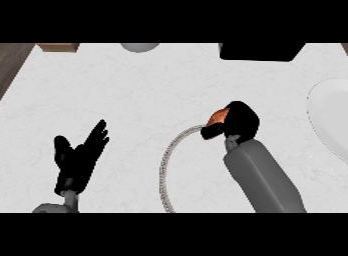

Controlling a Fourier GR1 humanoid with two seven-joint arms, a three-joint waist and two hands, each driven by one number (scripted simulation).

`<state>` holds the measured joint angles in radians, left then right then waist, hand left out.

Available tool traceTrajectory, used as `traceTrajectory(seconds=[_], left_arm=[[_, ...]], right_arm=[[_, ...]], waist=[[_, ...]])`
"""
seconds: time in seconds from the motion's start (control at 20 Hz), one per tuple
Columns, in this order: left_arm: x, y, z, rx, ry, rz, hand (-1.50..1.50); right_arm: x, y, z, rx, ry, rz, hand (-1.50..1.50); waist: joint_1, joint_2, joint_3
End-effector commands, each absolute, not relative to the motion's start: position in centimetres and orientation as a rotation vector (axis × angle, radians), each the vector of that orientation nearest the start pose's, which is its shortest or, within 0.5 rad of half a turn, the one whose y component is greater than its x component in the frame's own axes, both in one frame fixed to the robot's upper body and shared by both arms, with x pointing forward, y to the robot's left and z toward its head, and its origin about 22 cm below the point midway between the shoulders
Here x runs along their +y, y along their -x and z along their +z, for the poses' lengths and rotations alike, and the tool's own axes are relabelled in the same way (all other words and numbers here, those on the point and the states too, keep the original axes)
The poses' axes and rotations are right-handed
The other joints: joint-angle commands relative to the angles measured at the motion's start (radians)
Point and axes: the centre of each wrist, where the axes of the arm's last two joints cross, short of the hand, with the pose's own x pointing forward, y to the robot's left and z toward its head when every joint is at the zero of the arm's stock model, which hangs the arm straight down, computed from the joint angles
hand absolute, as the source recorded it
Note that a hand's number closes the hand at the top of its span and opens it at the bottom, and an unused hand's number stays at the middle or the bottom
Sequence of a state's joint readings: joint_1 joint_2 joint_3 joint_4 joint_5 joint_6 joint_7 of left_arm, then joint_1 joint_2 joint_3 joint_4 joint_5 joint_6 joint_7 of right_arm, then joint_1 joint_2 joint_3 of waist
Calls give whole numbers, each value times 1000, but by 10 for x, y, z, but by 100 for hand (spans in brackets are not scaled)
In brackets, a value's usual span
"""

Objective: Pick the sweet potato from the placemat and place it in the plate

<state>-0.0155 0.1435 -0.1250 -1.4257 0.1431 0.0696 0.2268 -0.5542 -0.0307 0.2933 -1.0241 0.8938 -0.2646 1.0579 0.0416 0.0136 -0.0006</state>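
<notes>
- Right now the sweet potato (218, 116) sits in the right robot hand (238, 122), whose dark fingers are curled round it so that only its orange end pokes out on the left.
- That robot hand is over the upper edge of the placemat (164, 167), a pale round mat of which mostly the beaded rim shows; whether the sweet potato is lifted clear of the mat I cannot tell.
- Its grey forearm runs down to the lower edge, covering the mat's right part.
- Off to the right, well apart, the white plate (336, 125) lies at the edge of the view, with nothing on the part that shows.
- Over at the lower left, the left robot hand (77, 157) rests with fingers spread and pointing up.
- Everything stands on a white worktop (133, 90).
- Along the far edge are a brown box (57, 47), a pale round thing (139, 47) and a black block (262, 51).
</notes>
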Motion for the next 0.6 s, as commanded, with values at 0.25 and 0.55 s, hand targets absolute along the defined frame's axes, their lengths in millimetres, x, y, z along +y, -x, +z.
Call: traceTrajectory(seconds=[0.25, 0.55], left_arm=[[227, -242, -33, -1211, 35, -60, 0], [232, -246, -30, -1207, 18, -32, 0]], right_arm=[[-144, -417, 82, -965, 1447, 150, 150], [-148, -429, 98, -1033, 1549, -92, 150]], waist=[[31, 11, -1], [1, -1, 0]])
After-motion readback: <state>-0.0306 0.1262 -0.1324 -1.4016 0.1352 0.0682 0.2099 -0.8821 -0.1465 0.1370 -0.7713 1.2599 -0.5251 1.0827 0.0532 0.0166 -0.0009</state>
